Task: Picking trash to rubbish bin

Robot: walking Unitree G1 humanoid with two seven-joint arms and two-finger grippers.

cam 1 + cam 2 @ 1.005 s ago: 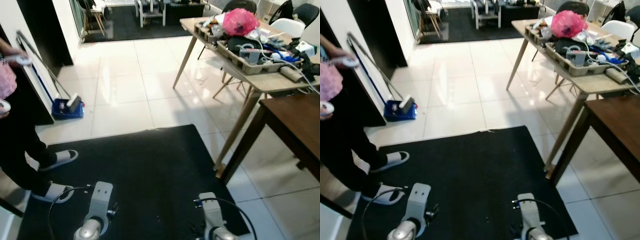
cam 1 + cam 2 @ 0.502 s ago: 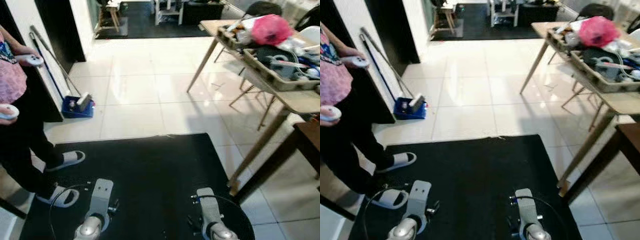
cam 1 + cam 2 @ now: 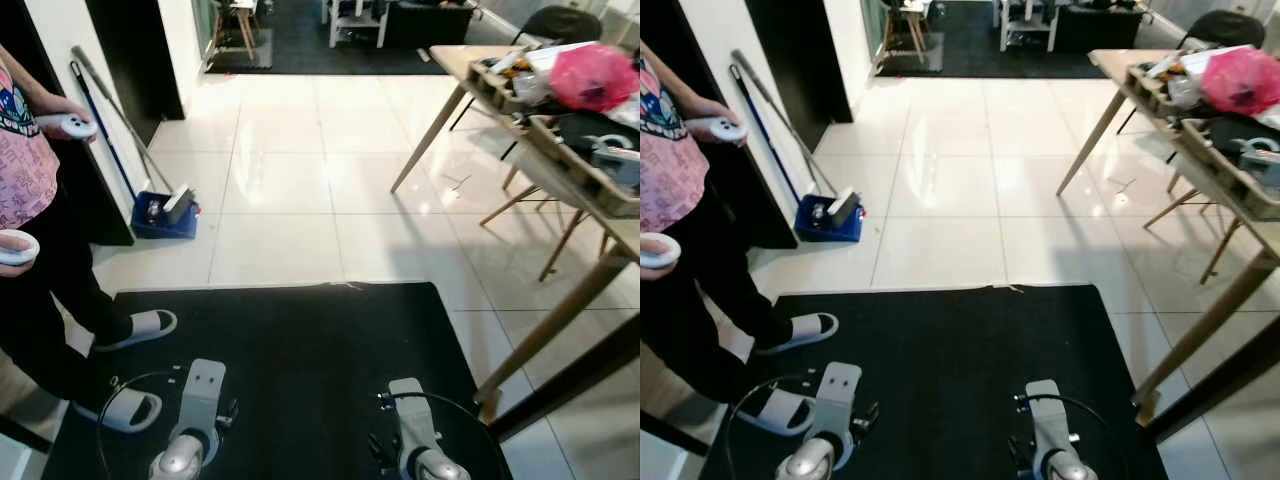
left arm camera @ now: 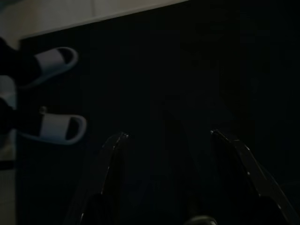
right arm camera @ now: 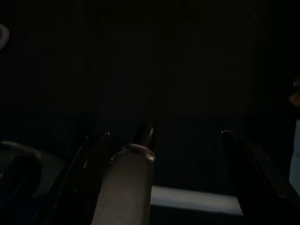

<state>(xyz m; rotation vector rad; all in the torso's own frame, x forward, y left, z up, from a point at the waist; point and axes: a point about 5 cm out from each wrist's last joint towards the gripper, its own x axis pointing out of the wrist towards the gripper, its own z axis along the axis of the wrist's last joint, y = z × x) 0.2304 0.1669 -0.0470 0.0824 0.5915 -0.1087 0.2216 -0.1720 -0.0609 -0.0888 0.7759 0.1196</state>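
Your left gripper (image 4: 166, 136) hangs fingers wide over the black mat (image 3: 300, 350) — white slippers (image 4: 58, 126) off beside them; right gripper (image 5: 164, 136) likewise spread.

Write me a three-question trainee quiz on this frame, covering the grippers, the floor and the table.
1. True or false: the left gripper holds a piece of trash.
2. Which thing lies on the white tiles by the dark doorway? A) blue dustpan B) red bucket C) cardboard box
3. Fill in: the pink bag rests on the cluttered wooden ____.

Key:
1. False. Its fingers are spread with nothing between them, hanging over the black mat. The right gripper is likewise open and empty.
2. A.
3. Table.
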